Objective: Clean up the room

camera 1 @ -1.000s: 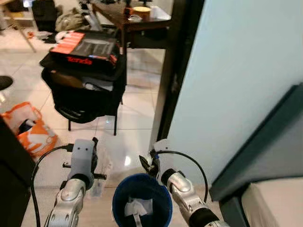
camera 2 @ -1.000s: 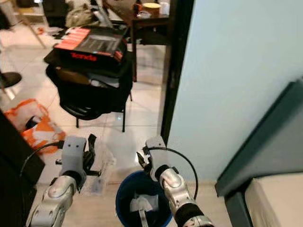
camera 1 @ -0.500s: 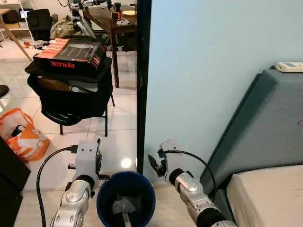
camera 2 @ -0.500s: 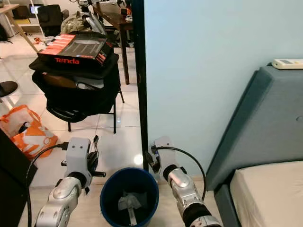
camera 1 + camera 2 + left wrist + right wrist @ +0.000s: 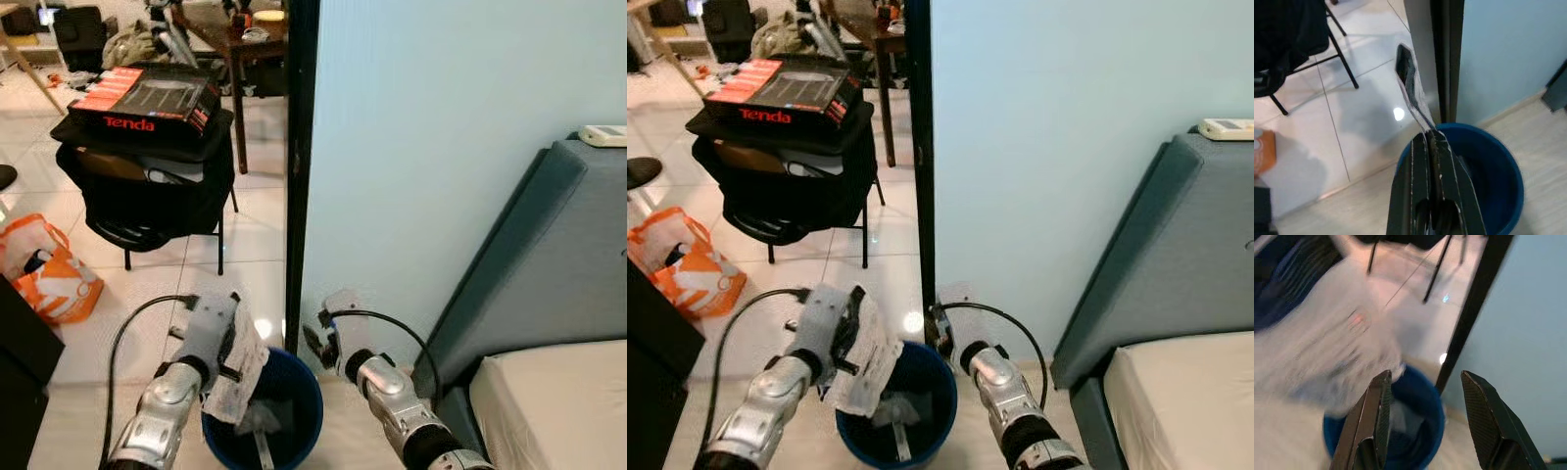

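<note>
A round blue bin (image 5: 302, 380) stands on the floor at the foot of the dark door frame, with crumpled paper inside. My left gripper (image 5: 231, 338) hangs over the bin's left rim, shut on a crinkled whitish plastic wrapper (image 5: 243, 370) that droops into the bin. In the left wrist view the left gripper (image 5: 1429, 139) pinches the wrapper (image 5: 1409, 83) above the bin (image 5: 1493, 169). My right gripper (image 5: 312, 341) hovers at the bin's right rim. In its wrist view the right gripper (image 5: 1425, 375) is open, with the blurred wrapper (image 5: 1337, 347) and the bin (image 5: 1422, 404) beyond.
A black chair (image 5: 147, 196) piled with a black bag and a red-and-black Tenda box (image 5: 147, 101) stands behind. An orange bag (image 5: 44, 279) lies left. The pale blue wall (image 5: 431, 147) and door frame (image 5: 296, 176) are close ahead; a grey bed headboard (image 5: 539, 255) and mattress (image 5: 558, 411) are right.
My left gripper has swung right with the plastic wrapper, from beside the bin to over its rim. The right gripper stays by the bin. The camera has shifted a little.
</note>
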